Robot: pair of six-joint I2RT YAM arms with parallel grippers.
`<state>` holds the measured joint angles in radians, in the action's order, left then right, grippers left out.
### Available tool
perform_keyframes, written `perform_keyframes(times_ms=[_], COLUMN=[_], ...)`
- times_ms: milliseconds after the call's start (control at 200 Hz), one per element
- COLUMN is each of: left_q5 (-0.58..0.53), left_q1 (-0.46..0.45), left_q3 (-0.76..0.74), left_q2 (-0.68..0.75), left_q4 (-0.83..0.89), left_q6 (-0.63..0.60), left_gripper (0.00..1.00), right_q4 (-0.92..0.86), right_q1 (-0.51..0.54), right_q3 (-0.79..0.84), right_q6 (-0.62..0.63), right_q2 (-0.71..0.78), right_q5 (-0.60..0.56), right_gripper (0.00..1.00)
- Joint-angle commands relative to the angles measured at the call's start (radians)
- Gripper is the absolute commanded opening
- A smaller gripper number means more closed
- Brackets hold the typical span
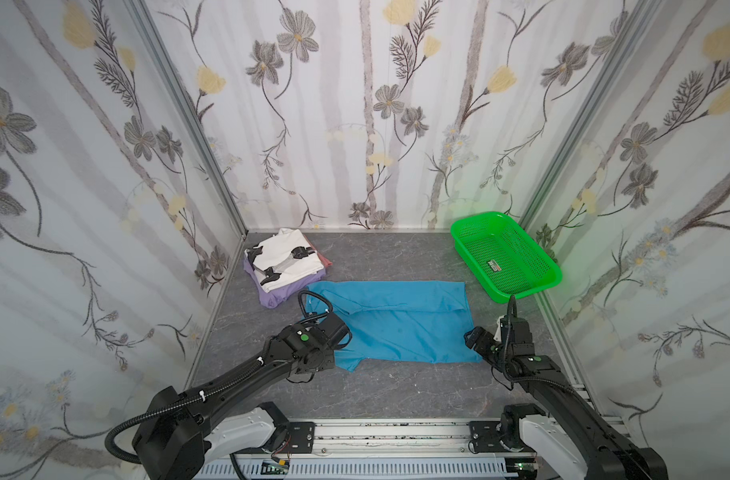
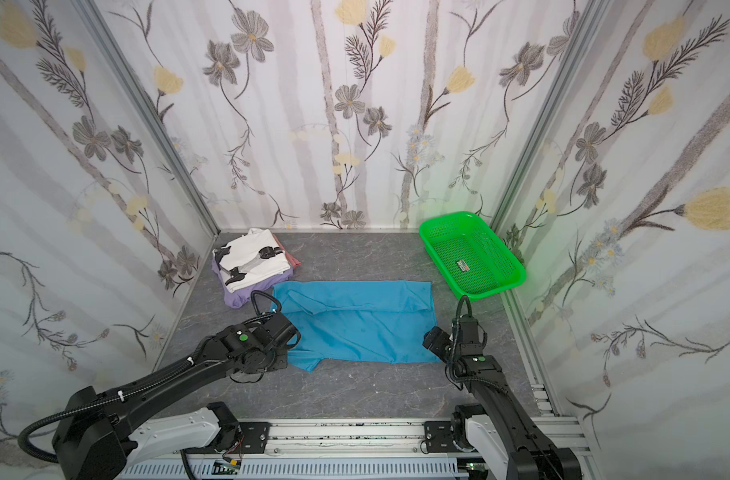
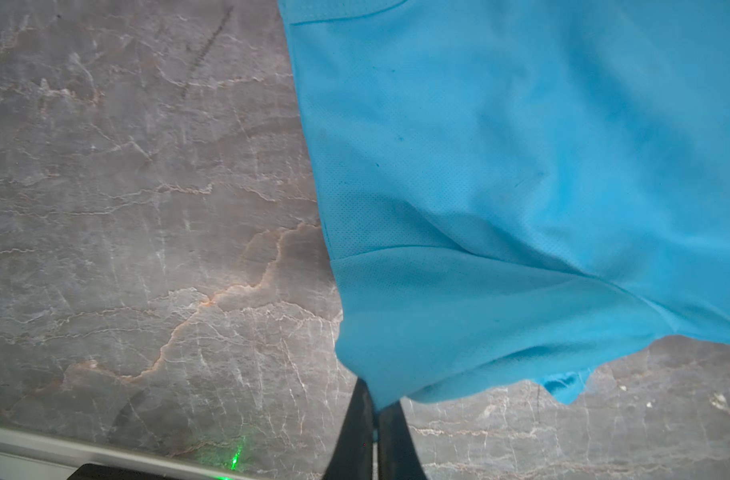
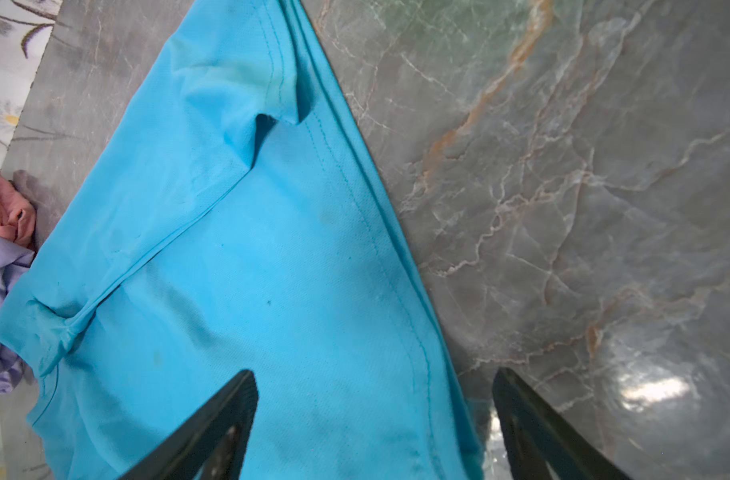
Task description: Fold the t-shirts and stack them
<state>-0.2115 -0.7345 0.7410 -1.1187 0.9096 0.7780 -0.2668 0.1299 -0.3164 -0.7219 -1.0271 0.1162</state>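
Blue t-shirt point(image 3: 521, 166) pinched by left pincer point(image 3: 375, 399), right pincer point(image 4: 375, 374) spread, both hidden from above

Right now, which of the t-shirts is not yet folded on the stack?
The blue t-shirt: it lies spread mid-table, while the white printed, lavender and pinkish-red ones sit folded in one pile.

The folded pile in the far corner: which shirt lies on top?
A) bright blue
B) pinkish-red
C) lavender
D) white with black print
D: in both top views the white printed shirt lies uppermost, the lavender one and the pinkish-red one peeking out beneath.
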Motion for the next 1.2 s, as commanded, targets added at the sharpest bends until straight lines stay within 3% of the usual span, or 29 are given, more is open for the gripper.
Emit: perform_keyframes(times_ms=[0,280,515,605,700,844,969,1019,1149,1194], left_q5=[0.013,0.055,0.058,0.054,0.051,0.058,0.065,0.070,0.076,0.074], left_q1=[0.031,0.056,0.073,0.075,0.075,0.081,0.087,0.091,0.094,0.095], left_q3=[-0.009,-0.025,-0.029,-0.032,-0.031,-0.033,-0.038,-0.038,-0.040,-0.042], left_q2=[0.005,-0.029,-0.015,-0.006,-0.001,-0.004,-0.007,-0.010,-0.005,0.000], left_q4=[-0.041,-0.098,-0.104,-0.102,-0.100,-0.107,-0.121,-0.125,-0.128,-0.128], left_q6=[-0.047,-0.089,-0.094,-0.091,-0.089,-0.093,-0.103,-0.106,-0.108,-0.106], left_gripper=[0.00,0.00,0.00,0.00,0.00,0.00,0.00,0.00,0.00,0.00], right_q4=[-0.046,-0.141,-0.206,-0.230,-0.234,-0.235,-0.240,-0.234,-0.221,-0.217], right_q1=[0.043,0.143,0.191,0.203,0.229,0.243,0.249,0.250,0.248,0.249], right_q3=[0.022,0.060,0.058,0.061,0.074,0.077,0.066,0.064,0.053,0.046], right_q6=[-0.067,-0.096,-0.134,-0.168,-0.218,-0.233,-0.240,-0.238,-0.240,-0.240], right_q2=[0.038,0.157,0.191,0.214,0.255,0.263,0.245,0.242,0.211,0.193], right_q5=[-0.022,0.014,-0.064,-0.099,-0.140,-0.155,-0.170,-0.180,-0.197,-0.203], right_gripper=[0.88,0.83,0.72,0.79,0.79,0.58,0.54,0.48,0.20,0.04])
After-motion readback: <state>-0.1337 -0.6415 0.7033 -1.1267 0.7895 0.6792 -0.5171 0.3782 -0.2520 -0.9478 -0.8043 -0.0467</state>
